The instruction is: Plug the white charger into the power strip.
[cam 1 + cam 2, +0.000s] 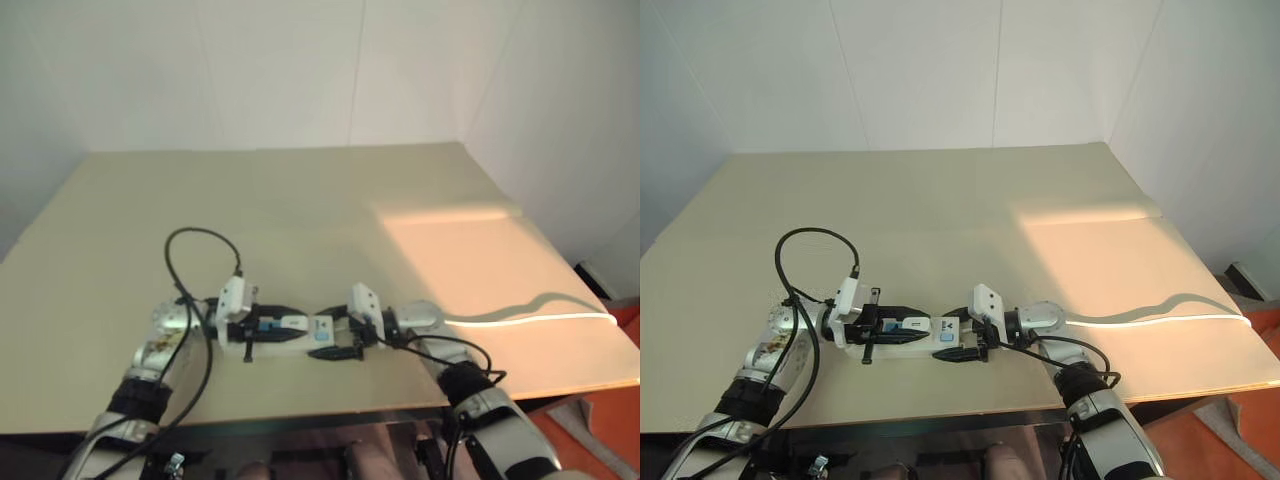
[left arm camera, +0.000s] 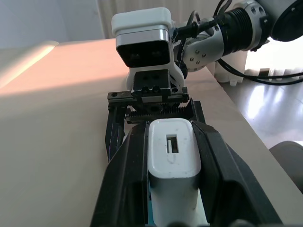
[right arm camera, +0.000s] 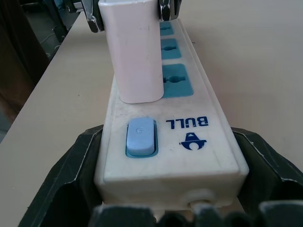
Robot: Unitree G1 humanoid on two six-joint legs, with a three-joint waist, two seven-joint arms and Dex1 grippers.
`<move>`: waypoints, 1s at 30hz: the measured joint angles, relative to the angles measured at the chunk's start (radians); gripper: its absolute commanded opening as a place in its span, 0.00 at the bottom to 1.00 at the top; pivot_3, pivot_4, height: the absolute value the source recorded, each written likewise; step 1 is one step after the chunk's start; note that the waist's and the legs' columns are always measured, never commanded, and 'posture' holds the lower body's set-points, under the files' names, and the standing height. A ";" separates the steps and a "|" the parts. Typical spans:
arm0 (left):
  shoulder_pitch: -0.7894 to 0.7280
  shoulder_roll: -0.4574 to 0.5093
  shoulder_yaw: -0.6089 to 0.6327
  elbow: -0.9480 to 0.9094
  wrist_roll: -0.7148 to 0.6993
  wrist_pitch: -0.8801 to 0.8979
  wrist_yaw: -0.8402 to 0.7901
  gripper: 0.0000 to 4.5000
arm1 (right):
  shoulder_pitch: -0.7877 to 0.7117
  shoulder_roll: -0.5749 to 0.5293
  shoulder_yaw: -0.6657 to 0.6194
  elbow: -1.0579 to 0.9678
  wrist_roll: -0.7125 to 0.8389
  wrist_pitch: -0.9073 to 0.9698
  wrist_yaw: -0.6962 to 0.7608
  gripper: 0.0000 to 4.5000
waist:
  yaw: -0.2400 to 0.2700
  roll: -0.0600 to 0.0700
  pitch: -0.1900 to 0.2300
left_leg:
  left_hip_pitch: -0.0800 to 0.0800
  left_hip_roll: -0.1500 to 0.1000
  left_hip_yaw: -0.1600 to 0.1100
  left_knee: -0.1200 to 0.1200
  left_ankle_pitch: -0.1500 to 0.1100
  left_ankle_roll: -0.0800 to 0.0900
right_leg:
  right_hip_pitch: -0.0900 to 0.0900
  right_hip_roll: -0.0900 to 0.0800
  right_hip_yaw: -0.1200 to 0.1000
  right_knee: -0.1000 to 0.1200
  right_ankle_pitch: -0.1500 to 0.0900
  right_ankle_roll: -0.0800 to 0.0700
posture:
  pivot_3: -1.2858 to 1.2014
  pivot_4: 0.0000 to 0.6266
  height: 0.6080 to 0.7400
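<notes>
I see my left gripper [image 2: 173,189] clamped tight around the white charger [image 2: 173,165], which is plugged into the power strip [image 3: 165,127]. My right gripper [image 3: 165,189] straddles the strip's switch end with wide jaws, holding it on the table [image 1: 300,190].

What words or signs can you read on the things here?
"BULL": printed in blue on the power strip, beside its pale blue switch.
A small blue logo sits next to that word; it has no letters I can read.
The white charger shows no writing.
</notes>
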State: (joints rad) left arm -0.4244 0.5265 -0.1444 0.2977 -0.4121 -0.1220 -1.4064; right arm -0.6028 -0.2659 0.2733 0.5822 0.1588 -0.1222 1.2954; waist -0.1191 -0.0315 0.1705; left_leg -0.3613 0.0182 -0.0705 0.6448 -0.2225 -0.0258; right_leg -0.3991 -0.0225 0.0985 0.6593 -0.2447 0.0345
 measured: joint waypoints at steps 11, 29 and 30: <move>-0.034 0.000 -0.026 0.042 0.000 -0.016 -0.008 0.23 | 0.000 -0.001 -0.003 0.003 -0.013 0.008 -0.001 0.77 | 0.004 0.002 -0.002 | 0.009 0.000 0.000 -0.003 0.000 0.000 | 0.010 0.000 0.000 -0.004 -0.003 0.000 | 0.52 0.24 1.00; -0.017 0.060 -0.010 0.023 0.054 0.107 -0.039 0.99 | 0.007 -0.006 -0.011 -0.007 -0.015 0.019 0.013 0.77 | 0.006 0.003 -0.001 | 0.007 0.000 0.000 -0.004 0.000 0.000 | 0.008 -0.001 0.000 -0.005 -0.005 0.001 | 0.52 0.24 1.00; -0.015 0.071 -0.009 -0.009 0.050 0.135 -0.040 0.99 | 0.007 -0.005 -0.011 -0.008 -0.015 0.019 0.013 0.77 | 0.006 0.002 -0.001 | 0.006 0.000 0.000 -0.004 0.000 0.000 | 0.007 0.000 0.000 -0.004 -0.005 0.001 | 0.52 0.24 1.00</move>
State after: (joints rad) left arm -0.4394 0.5971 -0.1537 0.2886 -0.3619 0.0131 -1.4467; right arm -0.5955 -0.2707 0.2621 0.5743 0.1441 -0.1032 1.3084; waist -0.1134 -0.0294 0.1699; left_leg -0.3550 0.0183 -0.0708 0.6410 -0.2228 -0.0260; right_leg -0.3918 -0.0229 0.0982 0.6548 -0.2495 0.0351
